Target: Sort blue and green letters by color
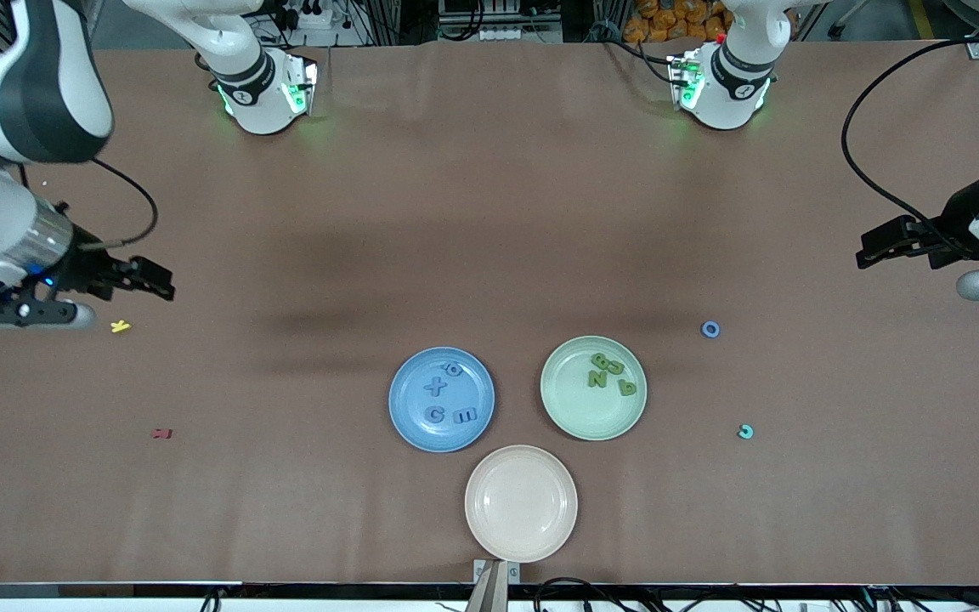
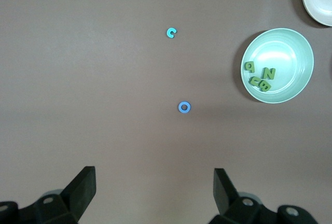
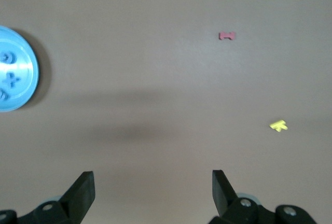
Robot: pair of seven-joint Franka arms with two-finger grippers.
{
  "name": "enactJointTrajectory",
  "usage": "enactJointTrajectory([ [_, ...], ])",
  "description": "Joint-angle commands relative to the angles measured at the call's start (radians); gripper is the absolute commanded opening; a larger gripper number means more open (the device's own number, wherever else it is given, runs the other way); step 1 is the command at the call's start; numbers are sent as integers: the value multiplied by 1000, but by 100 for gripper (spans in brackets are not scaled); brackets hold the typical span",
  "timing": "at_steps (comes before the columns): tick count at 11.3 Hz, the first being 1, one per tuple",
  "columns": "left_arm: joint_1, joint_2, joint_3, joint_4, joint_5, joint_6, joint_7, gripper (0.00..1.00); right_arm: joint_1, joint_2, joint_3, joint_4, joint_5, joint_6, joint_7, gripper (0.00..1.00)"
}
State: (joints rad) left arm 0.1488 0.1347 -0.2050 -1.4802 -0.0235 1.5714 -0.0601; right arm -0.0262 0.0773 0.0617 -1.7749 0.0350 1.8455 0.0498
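front view — four blue letters (image 1: 437,396) on the blue plate, four green letters (image 1: 607,372), three plates (image 1: 521,503)

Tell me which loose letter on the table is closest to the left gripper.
The blue ring-shaped letter, on the bare table nearest the left gripper; the teal C-shaped one lies nearer the front camera.

We've got a plain brown table (image 1: 489,212), no pattern. The blue plate (image 1: 404,425) carries medium blue letters (image 1: 435,387), the pale green plate (image 1: 574,416) olive-lime green letters (image 1: 598,378), and the cream plate (image 1: 521,503) is plain. Loose bits: blue ring (image 1: 710,329), teal C (image 1: 745,432), yellow letter (image 1: 120,325), dark red letter (image 1: 162,433).
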Motion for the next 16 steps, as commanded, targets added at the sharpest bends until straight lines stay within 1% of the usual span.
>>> enactJointTrajectory([
  [1, 0, -6, -1, -2, -6, 12, 61, 100, -41, -25, 24, 147, -30, -214, -48, 100],
  [2, -2, -6, -1, -3, -6, 21, 78, 100, -49, -30, 21, 181, -30, -259, -71, 100],
  [5, -6, -6, -1, -3, -4, 45, 118, 100, -66, -45, 17, 198, -38, -250, -85, 100],
  [7, -9, -6, -1, -3, -4, 48, 123, 100, -63, -45, 21, 254, -78, -259, -85, 100],
  [10, -11, -4, -1, -3, -4, 55, 123, 100, -64, -45, 15, 258, -78, -285, -103, 100],
  [11, -11, -4, -1, -3, -4, 59, 123, 100, -60, -44, -3, 258, -76, -293, -108, 100],
  [14, -8, 0, -1, -5, -4, 62, 123, 100, -51, -42, -26, 261, -70, -316, -108, 100],
  [16, -8, 2, -1, -5, -6, 62, 123, 100, -8, -42, -71, 261, -67, -316, -108, 100],
])
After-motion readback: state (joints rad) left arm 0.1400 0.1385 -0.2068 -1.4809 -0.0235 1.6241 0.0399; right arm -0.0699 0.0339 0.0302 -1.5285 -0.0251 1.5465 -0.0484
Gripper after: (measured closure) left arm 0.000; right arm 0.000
